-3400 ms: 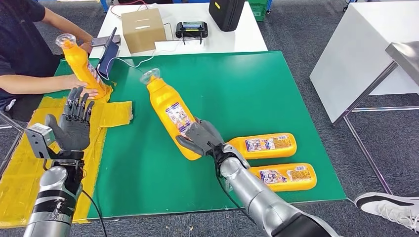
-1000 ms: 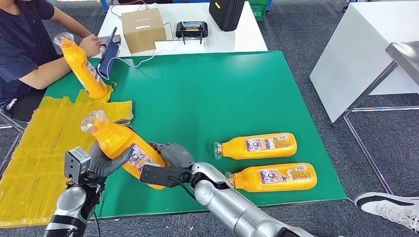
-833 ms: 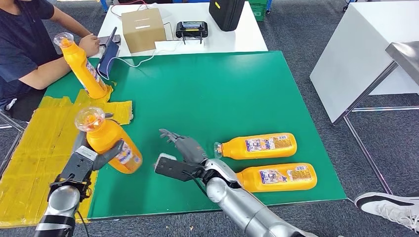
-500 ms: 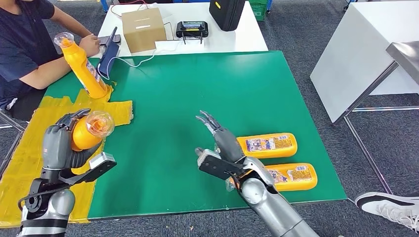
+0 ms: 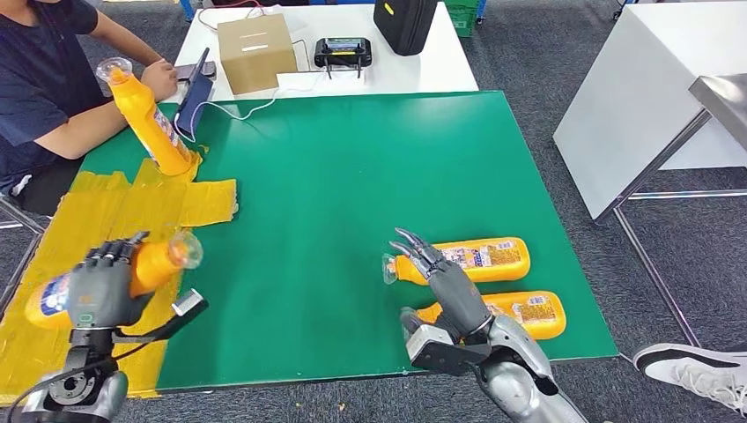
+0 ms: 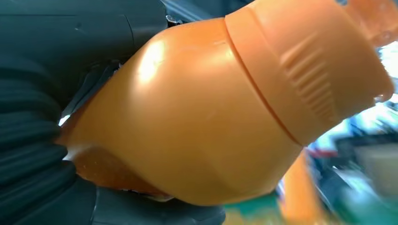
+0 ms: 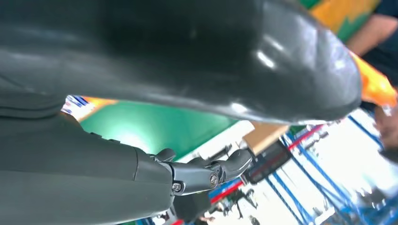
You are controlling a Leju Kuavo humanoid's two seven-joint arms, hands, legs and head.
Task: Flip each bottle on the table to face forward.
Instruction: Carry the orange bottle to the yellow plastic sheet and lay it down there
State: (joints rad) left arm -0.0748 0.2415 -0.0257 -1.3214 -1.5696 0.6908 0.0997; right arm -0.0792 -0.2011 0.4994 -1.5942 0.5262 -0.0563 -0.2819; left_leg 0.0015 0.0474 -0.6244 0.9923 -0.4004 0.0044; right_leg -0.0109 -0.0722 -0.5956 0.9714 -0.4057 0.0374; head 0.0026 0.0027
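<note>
My left hand [image 5: 101,291] grips an orange bottle [image 5: 150,267] above the yellow taped patch at the table's front left. The bottle lies tipped sideways, its clear cap toward the green mat. In the left wrist view the bottle's shoulder and neck [image 6: 211,117] sit against my dark fingers [image 6: 37,154]. My right hand [image 5: 445,282] is open with fingers spread, hovering just in front of two orange bottles lying on their sides, one farther [image 5: 476,258] and one nearer [image 5: 515,315], labels up. Its fingers [image 7: 206,174] hold nothing. Another bottle [image 5: 145,115] stands by itself, tilted upright, at the far left.
The green mat [image 5: 352,176] covers the table, with yellow tape [image 5: 106,211] along its left side. Behind it stand a cardboard box [image 5: 255,51], a small device [image 5: 342,51], a black case [image 5: 403,22] and a dark blue tablet [image 5: 194,101]. A white table [image 5: 652,88] stands to the right.
My left hand took the bottle from my right hand, carried it left over the yellow tape and tipped it sideways. My right hand let go and drew back toward the two lying bottles.
</note>
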